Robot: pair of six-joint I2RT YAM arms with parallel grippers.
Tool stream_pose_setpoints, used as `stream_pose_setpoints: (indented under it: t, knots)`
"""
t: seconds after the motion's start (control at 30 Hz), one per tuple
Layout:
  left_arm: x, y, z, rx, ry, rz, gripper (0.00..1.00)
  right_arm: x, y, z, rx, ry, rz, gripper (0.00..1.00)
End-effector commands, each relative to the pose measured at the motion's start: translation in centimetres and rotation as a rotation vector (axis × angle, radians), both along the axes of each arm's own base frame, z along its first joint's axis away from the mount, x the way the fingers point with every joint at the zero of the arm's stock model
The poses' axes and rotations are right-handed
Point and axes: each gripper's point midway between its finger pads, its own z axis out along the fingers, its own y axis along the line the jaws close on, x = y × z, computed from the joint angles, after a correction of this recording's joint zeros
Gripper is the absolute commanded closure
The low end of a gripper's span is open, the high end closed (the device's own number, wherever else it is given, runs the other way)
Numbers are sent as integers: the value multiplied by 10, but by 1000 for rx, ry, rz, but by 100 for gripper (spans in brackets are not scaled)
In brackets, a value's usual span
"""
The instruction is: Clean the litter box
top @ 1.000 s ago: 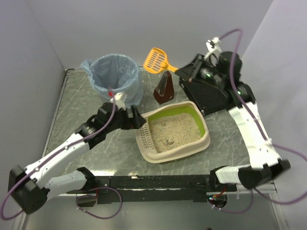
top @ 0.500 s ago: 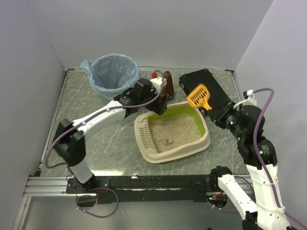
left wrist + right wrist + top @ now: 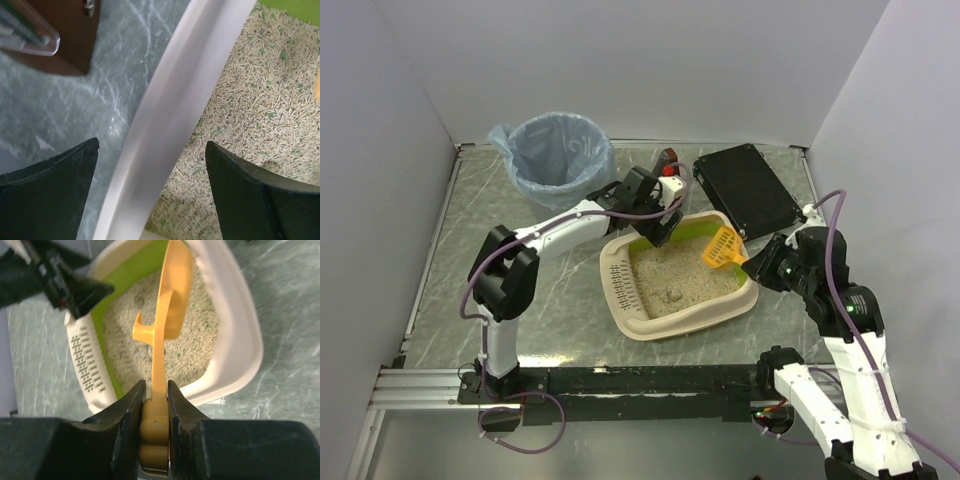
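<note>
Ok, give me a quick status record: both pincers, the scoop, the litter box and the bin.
left pincer: open, astride the litter box far rim, gripping nothing
right pincer: shut on the orange scoop handle
scoop head: over the litter at the box's right end; contact unclear
litter: small lump near the middle
bin: blue-lined, far left, apart from the box

ok so the right gripper (image 3: 755, 267) brings the orange scoop (image 3: 720, 248) from the upper middle of the frame down to centre right, head now over the litter box (image 3: 670, 322) by its green end. left gripper (image 3: 662, 228) shifts from the box's left side to its upper rim, straddling it
</note>
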Motion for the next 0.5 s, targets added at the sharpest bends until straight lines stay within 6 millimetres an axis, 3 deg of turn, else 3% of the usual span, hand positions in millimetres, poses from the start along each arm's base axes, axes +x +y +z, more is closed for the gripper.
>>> stream_pose_setpoints:
  t: [0.0,0.1,0.23,0.33,0.4,0.43,0.47]
  knots:
    - [-5,-22,0,-6,-7,-165,10,10,14,-10,33,15,78,100]
    - [-11,-28,-5,10,17,-212,22,18,24,-16,67,48,107,100]
    - [-16,-24,-18,55,-3,-176,60,21,30,-20,87,66,133,100]
    - [-21,-13,-26,79,32,-109,62,26,31,-19,95,56,129,100]
    - [-25,-10,-16,58,18,-82,64,28,33,-21,104,65,137,100]
    - [-28,-4,-20,82,5,-51,68,28,35,-20,108,67,143,100]
    - [-31,-2,-9,69,-8,-23,70,28,37,-23,114,82,158,100]
